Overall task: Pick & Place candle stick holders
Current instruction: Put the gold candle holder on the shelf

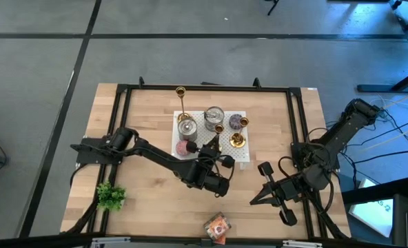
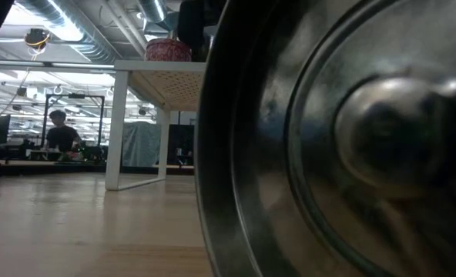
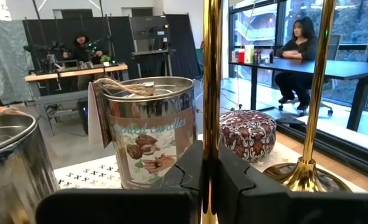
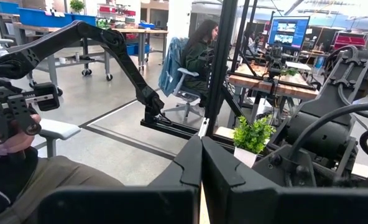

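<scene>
Three gold candle stick holders stand among tins on a white perforated stand (image 1: 244, 160) at mid-table. A tall one (image 1: 181, 93) is at the far left corner. One with a wide round base (image 1: 238, 140) is at the right; its stem also shows in the left wrist view (image 3: 317, 87). The middle one (image 1: 218, 129) is between them. My left gripper (image 1: 211, 146) reaches in from the near side and is shut on the middle holder (image 3: 210, 93). My right gripper (image 1: 255, 201) is shut and empty over the table's near right part, and it also shows in the right wrist view (image 4: 201, 168). My left gripper pinches the middle holder's slim gold stem (image 3: 210, 130) between its two fingers. The fingers come about level from the table's near side and lie across the stem. The holder stands upright. Its base is hidden below the fingers, so I cannot tell whether it rests on the stand.
On the stand are a silver tin (image 1: 187, 127) (image 1: 213, 116), a labelled candle tin (image 3: 150, 130), a patterned round tin (image 3: 247, 134) and a pink candle (image 1: 185, 147). A green plant (image 1: 110, 196) and a silver tin with an orange label (image 1: 218, 226) sit near the front edge. A shiny round metal thing (image 2: 351, 138) fills the low view.
</scene>
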